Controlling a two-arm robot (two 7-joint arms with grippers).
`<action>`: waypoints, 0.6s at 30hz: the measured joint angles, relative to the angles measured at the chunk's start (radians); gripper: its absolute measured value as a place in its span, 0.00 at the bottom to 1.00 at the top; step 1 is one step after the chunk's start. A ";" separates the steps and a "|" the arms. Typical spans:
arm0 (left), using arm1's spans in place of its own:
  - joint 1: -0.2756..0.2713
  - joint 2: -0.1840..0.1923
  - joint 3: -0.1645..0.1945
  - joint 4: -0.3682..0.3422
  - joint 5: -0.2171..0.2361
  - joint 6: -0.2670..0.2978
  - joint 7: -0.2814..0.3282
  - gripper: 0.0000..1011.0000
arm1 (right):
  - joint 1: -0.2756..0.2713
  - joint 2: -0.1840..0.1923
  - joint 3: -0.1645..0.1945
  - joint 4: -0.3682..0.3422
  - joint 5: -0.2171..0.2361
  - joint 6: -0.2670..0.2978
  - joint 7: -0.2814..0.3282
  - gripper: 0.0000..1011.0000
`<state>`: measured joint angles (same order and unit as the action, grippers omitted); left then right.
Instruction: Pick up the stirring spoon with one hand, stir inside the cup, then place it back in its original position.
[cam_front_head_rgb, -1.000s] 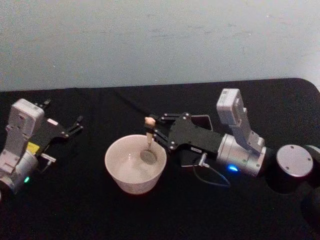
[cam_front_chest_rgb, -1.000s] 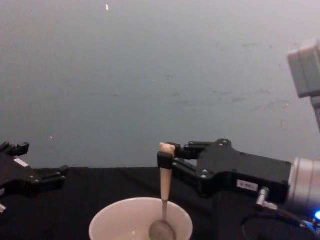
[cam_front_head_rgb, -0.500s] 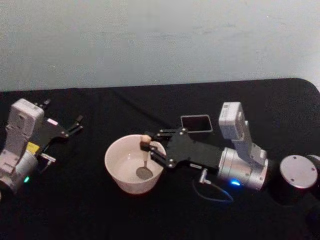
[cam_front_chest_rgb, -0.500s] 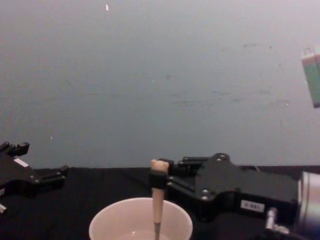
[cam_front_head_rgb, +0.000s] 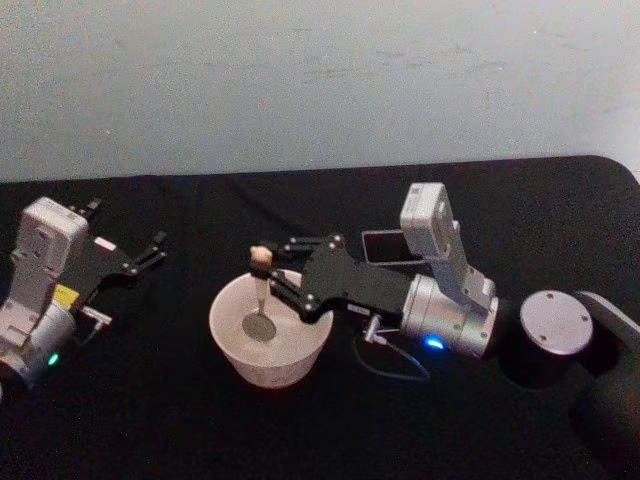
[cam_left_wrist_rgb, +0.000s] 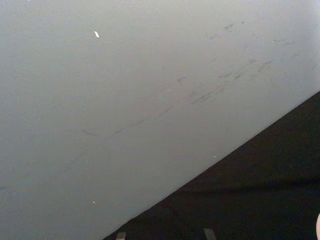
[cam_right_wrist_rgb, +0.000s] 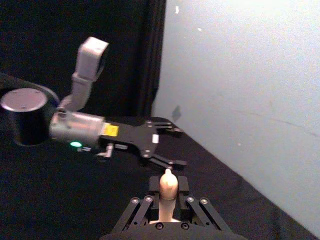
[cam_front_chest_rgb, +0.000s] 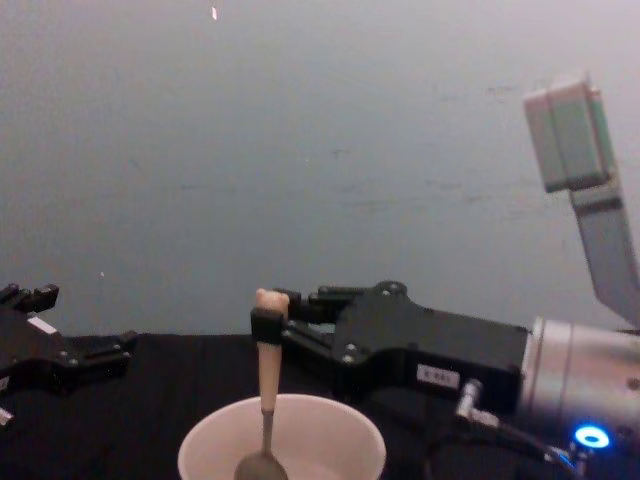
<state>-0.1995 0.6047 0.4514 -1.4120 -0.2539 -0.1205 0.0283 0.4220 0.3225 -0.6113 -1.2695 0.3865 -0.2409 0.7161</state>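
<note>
Right gripper pinches spoon top; handle upright, bowl low inside cup. Holder lies behind-right of the cup. Left gripper parked far left, seemingly spread.

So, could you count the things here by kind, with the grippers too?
stirring spoon: 1
cup: 1
dark holder box: 1
grippers: 2, the left gripper and the right gripper
total: 5

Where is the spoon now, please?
In the head view, the spoon stands upright in the cup, just left of centre, its top held in the jaws of the right gripper.
</note>
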 joint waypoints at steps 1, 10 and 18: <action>0.000 0.000 0.000 0.000 0.000 0.000 0.000 0.99 | 0.005 -0.004 0.000 0.008 -0.003 -0.002 -0.004 0.20; 0.000 0.000 0.000 0.000 0.000 0.000 0.000 0.99 | 0.031 -0.022 0.020 0.060 -0.027 -0.016 -0.038 0.20; 0.000 0.000 0.000 0.000 0.000 0.000 0.000 0.99 | 0.019 -0.010 0.035 0.050 -0.032 -0.013 -0.044 0.20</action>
<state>-0.1995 0.6047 0.4514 -1.4120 -0.2539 -0.1205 0.0283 0.4405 0.3129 -0.5759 -1.2193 0.3545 -0.2539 0.6719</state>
